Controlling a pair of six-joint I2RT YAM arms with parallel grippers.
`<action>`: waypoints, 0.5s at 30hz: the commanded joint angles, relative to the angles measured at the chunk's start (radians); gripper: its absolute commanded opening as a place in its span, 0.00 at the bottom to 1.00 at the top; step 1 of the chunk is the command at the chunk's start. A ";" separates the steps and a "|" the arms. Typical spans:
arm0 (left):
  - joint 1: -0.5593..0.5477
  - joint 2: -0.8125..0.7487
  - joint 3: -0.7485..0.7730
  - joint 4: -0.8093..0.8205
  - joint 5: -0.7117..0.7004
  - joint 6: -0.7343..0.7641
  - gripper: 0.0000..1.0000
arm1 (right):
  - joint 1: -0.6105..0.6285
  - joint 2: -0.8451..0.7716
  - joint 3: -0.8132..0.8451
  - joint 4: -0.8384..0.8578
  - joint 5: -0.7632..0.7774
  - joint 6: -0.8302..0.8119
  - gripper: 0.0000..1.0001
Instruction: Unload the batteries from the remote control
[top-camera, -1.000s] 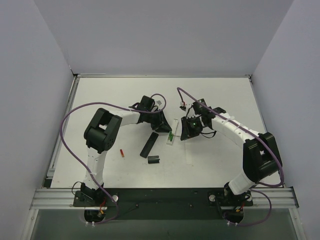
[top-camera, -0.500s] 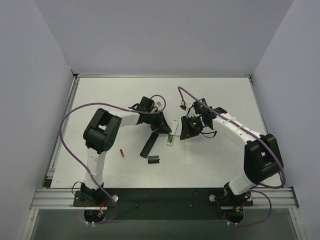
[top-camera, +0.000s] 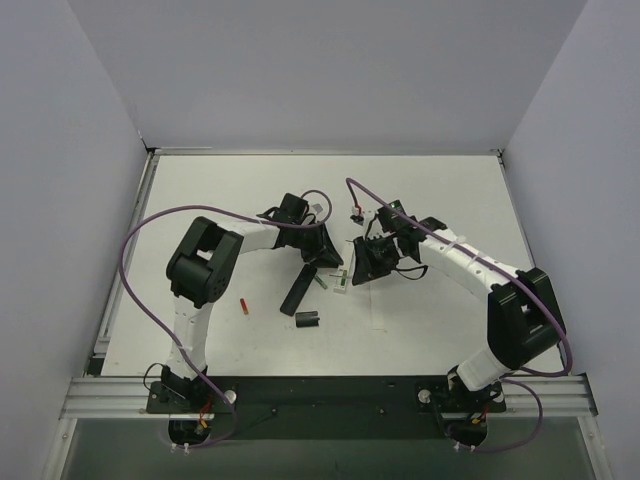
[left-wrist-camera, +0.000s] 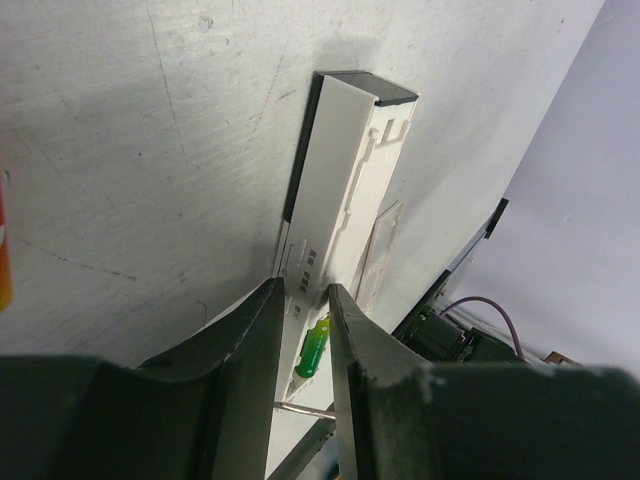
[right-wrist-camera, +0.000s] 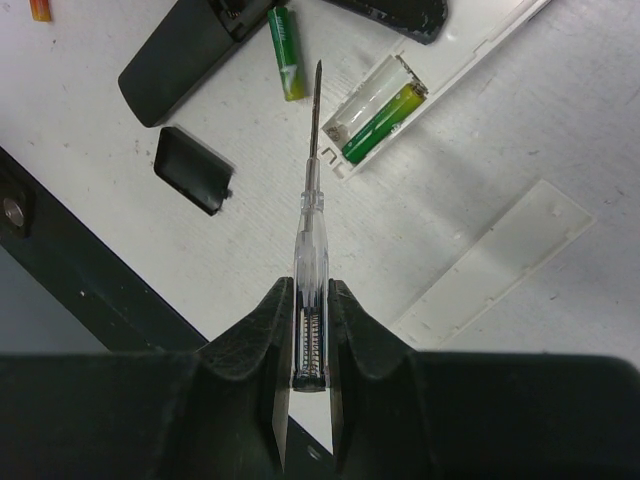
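Observation:
The white remote (top-camera: 340, 285) lies mid-table with its battery bay open. One green battery (right-wrist-camera: 385, 118) sits in the bay. A second green battery (right-wrist-camera: 285, 40) lies loose on the table (top-camera: 322, 281) between the white remote and a black remote. One red battery (top-camera: 244, 306) lies to the left; no other red one shows. My right gripper (right-wrist-camera: 309, 290) is shut on a clear screwdriver (right-wrist-camera: 312, 200), whose tip is just beside the bay. My left gripper (left-wrist-camera: 303, 287) has its jaws nearly together, tips down on the white remote (left-wrist-camera: 345, 170).
A black remote (top-camera: 296, 291) lies left of the white one, and its small black cover (top-camera: 308, 320) lies nearer me. The long white cover strip (right-wrist-camera: 495, 265) lies right of the screwdriver. Grey walls enclose the table on three sides.
My right gripper has moved left with the screwdriver. One green battery has come out of the white remote and now lies loose beside it. The left arm has not moved.

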 joint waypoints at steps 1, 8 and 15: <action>-0.006 -0.049 -0.003 -0.004 -0.002 0.010 0.34 | 0.013 -0.026 0.018 -0.002 -0.017 0.020 0.00; -0.006 -0.059 -0.002 -0.007 -0.011 0.021 0.34 | 0.013 -0.044 0.023 -0.023 0.022 0.033 0.00; -0.008 -0.096 0.025 -0.098 -0.067 0.104 0.35 | 0.010 -0.101 0.038 -0.107 0.057 0.057 0.00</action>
